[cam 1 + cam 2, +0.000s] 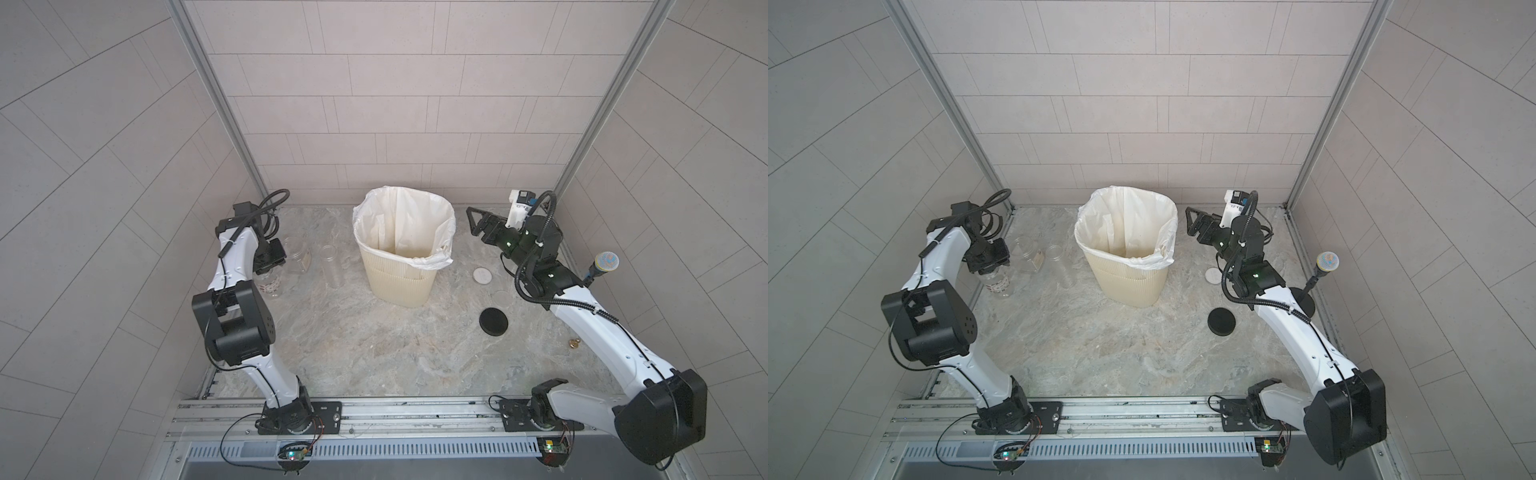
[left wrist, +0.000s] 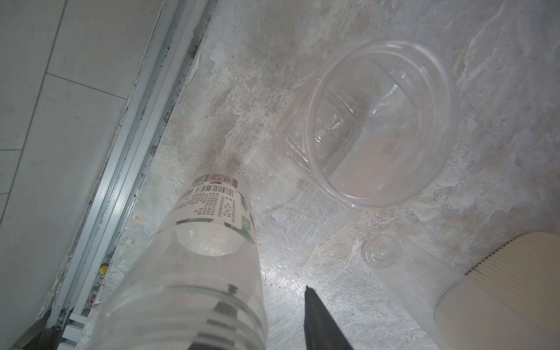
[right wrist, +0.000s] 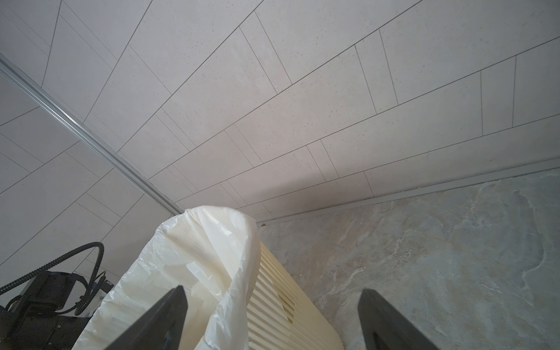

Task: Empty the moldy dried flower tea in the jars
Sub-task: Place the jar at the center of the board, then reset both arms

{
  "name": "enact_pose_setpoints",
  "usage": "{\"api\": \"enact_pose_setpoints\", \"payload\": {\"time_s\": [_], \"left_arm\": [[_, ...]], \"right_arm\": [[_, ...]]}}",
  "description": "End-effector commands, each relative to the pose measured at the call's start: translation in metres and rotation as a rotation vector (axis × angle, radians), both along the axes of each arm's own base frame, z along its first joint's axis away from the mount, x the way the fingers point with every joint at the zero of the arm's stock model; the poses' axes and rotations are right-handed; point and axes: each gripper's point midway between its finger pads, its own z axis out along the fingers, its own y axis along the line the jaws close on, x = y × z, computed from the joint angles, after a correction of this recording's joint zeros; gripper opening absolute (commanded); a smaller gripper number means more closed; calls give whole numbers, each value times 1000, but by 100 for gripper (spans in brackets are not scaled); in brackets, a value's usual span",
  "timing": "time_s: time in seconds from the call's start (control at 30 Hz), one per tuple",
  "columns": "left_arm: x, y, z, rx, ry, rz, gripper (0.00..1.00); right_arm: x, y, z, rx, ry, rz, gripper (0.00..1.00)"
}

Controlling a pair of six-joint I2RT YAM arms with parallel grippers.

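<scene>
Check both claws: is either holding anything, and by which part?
Nothing looks held. Left claw straddles the threaded neck of the labelled jar, but its visible finger stands clear of it. Right claw is open and empty.

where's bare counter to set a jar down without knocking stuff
Best: the wide bare counter in front of the bin, between the arm bases, up to the black lid. Crowded: left of the bin, with the labelled jar, squat jar and tall jar; the white lid sits right.
</scene>
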Motion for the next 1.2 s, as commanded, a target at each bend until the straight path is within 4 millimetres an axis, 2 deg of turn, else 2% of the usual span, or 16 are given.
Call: {"api": "enact_pose_setpoints", "payload": {"time_s": [0.0, 0.2, 0.4, 0.77, 0.9, 1.0, 1.17], "left_arm": [[0, 8, 25, 41, -41, 18, 41], [-3, 9, 32, 55, -60, 28, 41], [3, 2, 53, 26, -131, 21, 41], [5, -5, 120, 49, -307, 16, 41], [3, -23, 140, 12, -381, -20, 42], [0, -48, 149, -25, -429, -72, 42], [-7, -94, 148, -49, -548, -159, 44]], "right_arm": [[-1, 3, 7, 2, -21, 12, 92], [0, 3, 5, 6, -16, 11, 92], [1, 3, 4, 8, -15, 10, 92], [1, 1, 3, -15, -8, 0, 92], [0, -4, 3, -45, -9, -20, 92], [-1, -9, 3, -73, -7, -40, 92], [-6, -27, -2, -191, 1, -112, 93]]}}
